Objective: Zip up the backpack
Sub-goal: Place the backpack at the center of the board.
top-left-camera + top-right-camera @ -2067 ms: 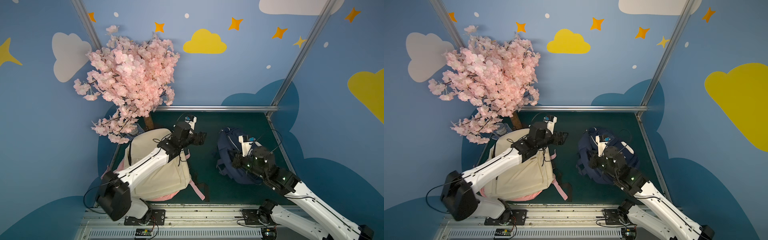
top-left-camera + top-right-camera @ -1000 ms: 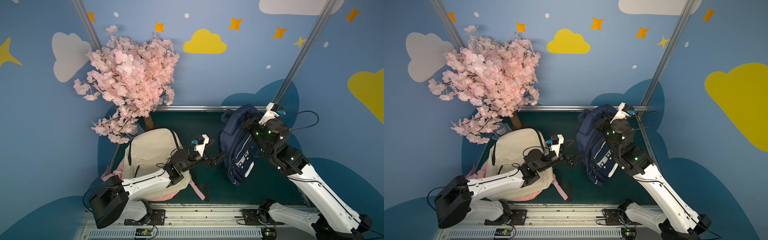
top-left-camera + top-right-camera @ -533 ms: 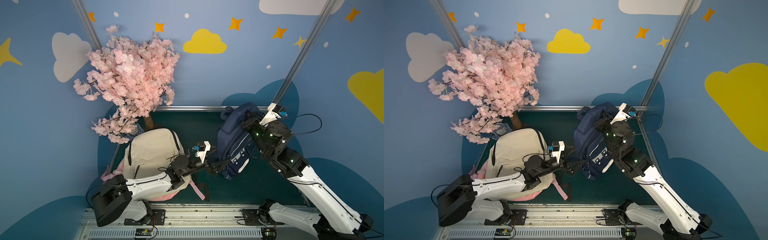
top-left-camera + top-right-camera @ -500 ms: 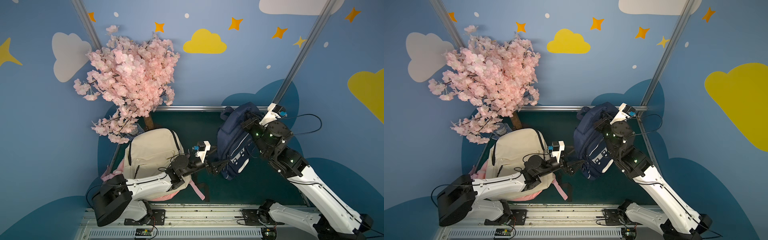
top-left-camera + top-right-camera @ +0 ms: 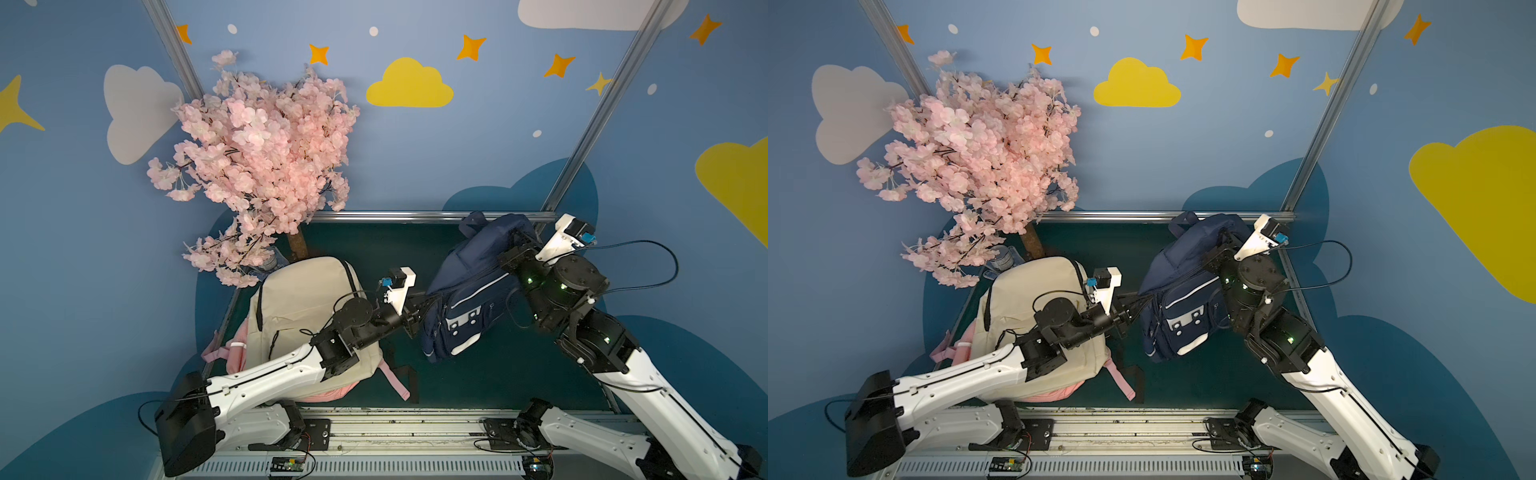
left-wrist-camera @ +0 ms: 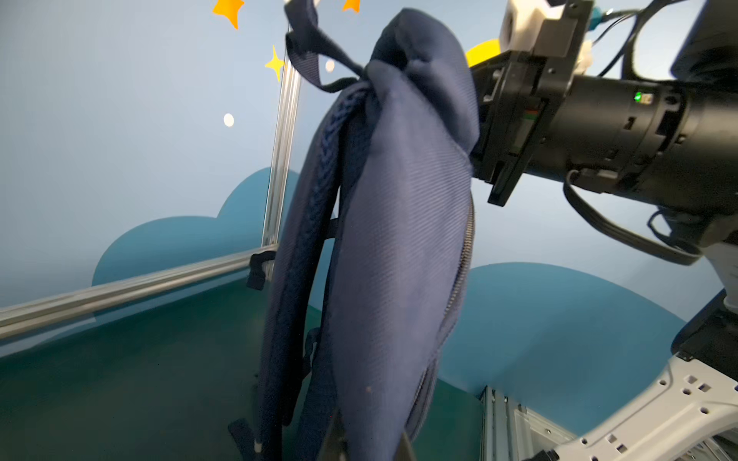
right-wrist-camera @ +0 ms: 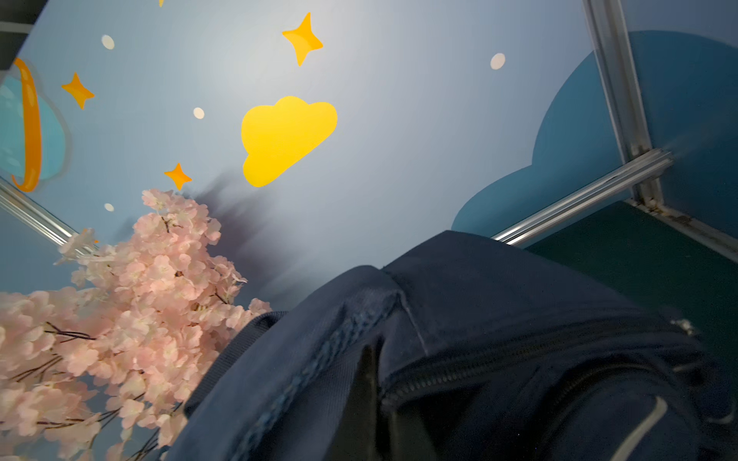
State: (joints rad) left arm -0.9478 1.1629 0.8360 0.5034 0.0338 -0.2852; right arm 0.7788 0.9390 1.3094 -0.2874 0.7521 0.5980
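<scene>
A navy backpack (image 5: 465, 299) (image 5: 1183, 299) hangs tilted above the green mat, its front pockets with white trim facing up. My right gripper (image 5: 513, 249) (image 5: 1214, 253) is shut on the fabric at its top, beside a line of zipper teeth (image 7: 459, 371). In the right wrist view the gripper (image 7: 377, 383) pinches that cloth. My left gripper (image 5: 426, 305) (image 5: 1136, 301) reaches in from the left and is shut on the bag's side panel. In the left wrist view the gripper (image 6: 367, 443) has blue cloth between its fingers. A zipper (image 6: 465, 255) runs down the bag's edge there.
A beige backpack (image 5: 307, 299) lies at the left under my left arm, with a pink bag (image 5: 237, 353) below it. An artificial cherry tree (image 5: 257, 158) stands at the back left. An aluminium rail (image 5: 415, 216) bounds the mat at the back.
My right arm lifted the navy backpack off the mat and swung it toward the back. My left arm left the beige bag, reached across with jaws open, and shut them on the navy backpack's side.
</scene>
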